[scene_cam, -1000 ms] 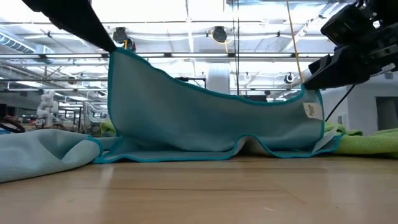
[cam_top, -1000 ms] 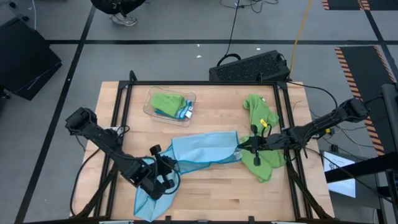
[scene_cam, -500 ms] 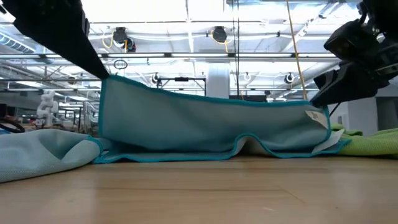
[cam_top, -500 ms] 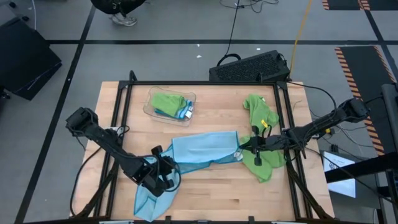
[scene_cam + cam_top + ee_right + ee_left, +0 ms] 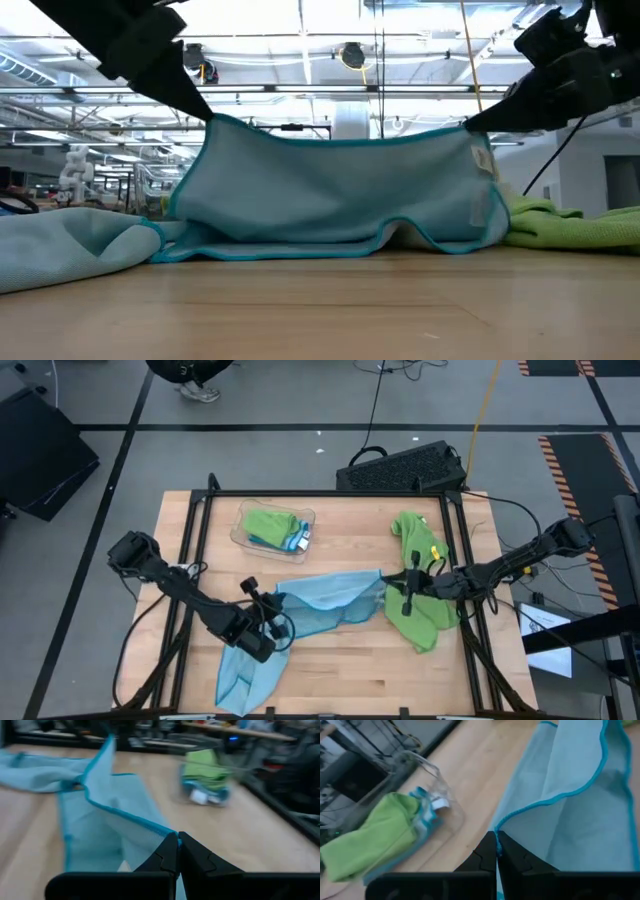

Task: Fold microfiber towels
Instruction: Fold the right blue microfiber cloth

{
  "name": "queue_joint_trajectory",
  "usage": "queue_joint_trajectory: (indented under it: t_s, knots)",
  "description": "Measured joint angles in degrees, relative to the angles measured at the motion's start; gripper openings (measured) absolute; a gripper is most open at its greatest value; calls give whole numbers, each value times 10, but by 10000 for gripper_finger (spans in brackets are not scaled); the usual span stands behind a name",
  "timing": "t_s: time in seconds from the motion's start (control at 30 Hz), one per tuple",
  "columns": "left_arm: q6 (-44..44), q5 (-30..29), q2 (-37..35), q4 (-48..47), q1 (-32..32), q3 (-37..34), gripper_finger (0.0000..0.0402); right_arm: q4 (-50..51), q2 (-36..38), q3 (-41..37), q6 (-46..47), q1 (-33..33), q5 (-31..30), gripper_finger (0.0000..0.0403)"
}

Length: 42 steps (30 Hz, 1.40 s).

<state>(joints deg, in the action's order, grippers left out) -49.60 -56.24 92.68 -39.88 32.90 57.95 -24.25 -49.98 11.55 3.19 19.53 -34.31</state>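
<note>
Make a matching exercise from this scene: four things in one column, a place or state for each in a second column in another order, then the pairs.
Things:
1. blue towel
2. clear tray
3. loose green towel
4. left hand

Places or states:
A. lying crumpled on the table under the right arm
B. shut on a corner of cloth
C. held up by two corners, lower edge on the table
D. holds folded green and blue cloths

Pairs: 1-C, 2-D, 3-A, 4-B
</note>
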Motion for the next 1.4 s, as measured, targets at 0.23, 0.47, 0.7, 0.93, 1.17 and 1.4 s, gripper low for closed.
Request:
queue_joint_trajectory:
  t_s: [0.23, 0.47, 0.7, 0.93, 1.17, 1.4]
  knots:
    - [-28, -37, 0, -36, -8, 0, 4, -37, 0, 0, -23, 0, -17, 4]
    - [-15, 17, 0, -32, 0, 0, 4, 2, 0, 0, -20, 0, 92, 4]
    - [-3, 130, 0, -19, 22, 0, 11, 48, 0, 0, 17, 0, 206, 4]
    - [40, 152, 0, 40, 35, 0, 5, 66, 0, 0, 36, 0, 225, 4]
    - [78, 114, 0, 55, 18, -8, 4, 58, -12, 0, 17, -1, 146, 4]
    - [51, 3, 0, -53, -35, -41, 4, -25, -21, 0, -113, -49, -1, 4]
